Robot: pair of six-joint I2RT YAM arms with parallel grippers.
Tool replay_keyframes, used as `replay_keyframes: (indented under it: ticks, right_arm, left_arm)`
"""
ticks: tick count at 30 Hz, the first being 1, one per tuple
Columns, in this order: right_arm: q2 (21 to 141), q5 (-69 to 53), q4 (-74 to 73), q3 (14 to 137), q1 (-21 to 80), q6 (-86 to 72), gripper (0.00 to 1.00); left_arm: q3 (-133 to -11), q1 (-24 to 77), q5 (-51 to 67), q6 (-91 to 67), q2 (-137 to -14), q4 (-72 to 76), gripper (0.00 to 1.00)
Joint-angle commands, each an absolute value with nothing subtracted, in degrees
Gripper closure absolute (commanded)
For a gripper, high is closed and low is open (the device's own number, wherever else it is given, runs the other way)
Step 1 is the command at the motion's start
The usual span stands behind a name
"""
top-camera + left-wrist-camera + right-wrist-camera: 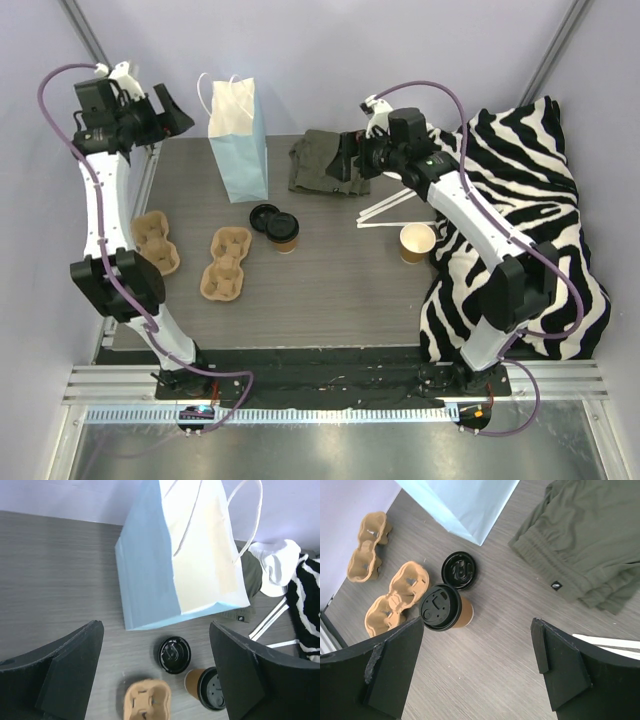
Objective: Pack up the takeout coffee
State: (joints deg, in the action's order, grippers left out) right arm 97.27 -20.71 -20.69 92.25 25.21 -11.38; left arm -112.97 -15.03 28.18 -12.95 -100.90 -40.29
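Observation:
The takeout coffee (285, 232), a tan cup with a black lid, stands mid-table (205, 686) (445, 609). A loose black lid (265, 217) lies just beside it, toward the blue paper bag (240, 140), which stands upright at the back. My left gripper (175, 112) hangs high at the far left, left of the bag. Its jaws are open and empty (156, 630). Over the olive cloth, right of the bag, my right gripper (350, 155) is also open with nothing in it (477, 625). The coffee sits below and to its left.
Two brown pulp carriers (225, 262) (157, 240) lie on the left half of the table. An unlidded tan cup (417, 243) stands by the zebra blanket (520, 200) on the right. Folded olive cloth (322, 163) and white sticks (385, 212) lie at the back.

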Motion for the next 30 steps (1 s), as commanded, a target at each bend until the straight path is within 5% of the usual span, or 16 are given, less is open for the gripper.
replay_keyframes:
  ticks: [1,19,30]
  right_arm:
    - [92.38,-20.48,-19.25,92.64,24.0,-10.55,0.02]
    - [88.42,-20.21,-22.49,94.48,14.68,-9.14,0.01]
    - [86.75,-21.62,-31.01,96.32,8.62,-4.14,0.02]
  left_arm:
    - [-112.51,-11.52,29.1,-16.69,-105.21,-32.19,0.09]
    - [-125.06,-5.98,16.44,-13.45,-120.4,-32.08,0.37]
    - [-126.74,-5.63,21.08,-16.52,-118.05,-27.87,1.0]
